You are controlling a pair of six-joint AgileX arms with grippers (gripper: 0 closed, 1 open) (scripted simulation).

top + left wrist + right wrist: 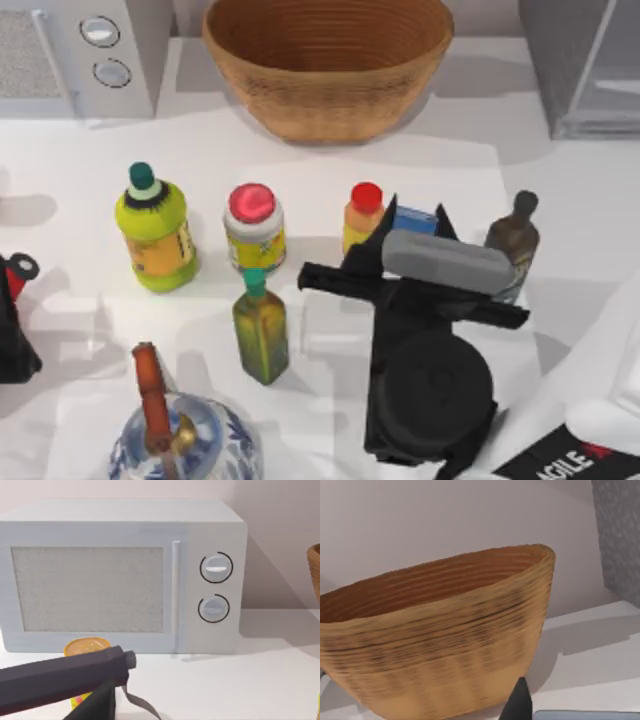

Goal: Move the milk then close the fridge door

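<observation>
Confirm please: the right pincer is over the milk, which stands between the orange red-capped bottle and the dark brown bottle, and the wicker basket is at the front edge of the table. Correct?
Not quite. The wicker basket is at the back of the table, between the microwave and the fridge, as the top view shows. The rest holds: the right pincer is over the milk, between the orange red-capped bottle and the dark brown bottle.

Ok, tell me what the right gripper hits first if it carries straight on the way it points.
The right gripper sits at the milk, pointing toward the table's back. Beyond the milk, the basket looks like the next thing in its line, though depth is hard to judge.
</observation>
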